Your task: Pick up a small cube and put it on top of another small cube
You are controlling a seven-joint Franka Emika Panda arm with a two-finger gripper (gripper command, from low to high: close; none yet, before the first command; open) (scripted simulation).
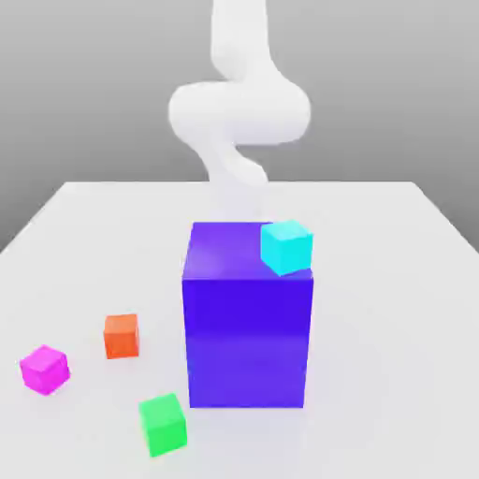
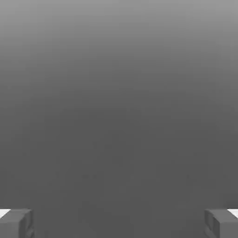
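On the white table (image 1: 393, 281) stands 1 big blue-purple block (image 1: 247, 337), near the middle of the exterior view. A cyan cube (image 1: 286, 246) sits on the block's top face, at its 2 o'clock corner, turned a little so that 1 edge juts toward the camera.

3 more small cubes lie on the table, all apart from one another and from the block. Taking the block as the clock's centre, the orange-red cube (image 1: 122, 336) lies at 9 o'clock, the magenta-pink cube (image 1: 44, 369) further out at about 8 o'clock, near the exterior view's left edge, and the green cube (image 1: 163, 424) at about 7 o'clock, closest to the camera. From the orange-red cube, the magenta-pink one lies at about 8 o'clock — near, not touching.

The white arm (image 1: 239, 112) rises behind the block, at 12 o'clock, its lower part hidden by it.

In the hand view, the gripper (image 2: 119, 223) shows its 2 grey fingertips (image 2: 16, 223) at opposite edges of the picture — spread wide, with nothing between them, holding nothing
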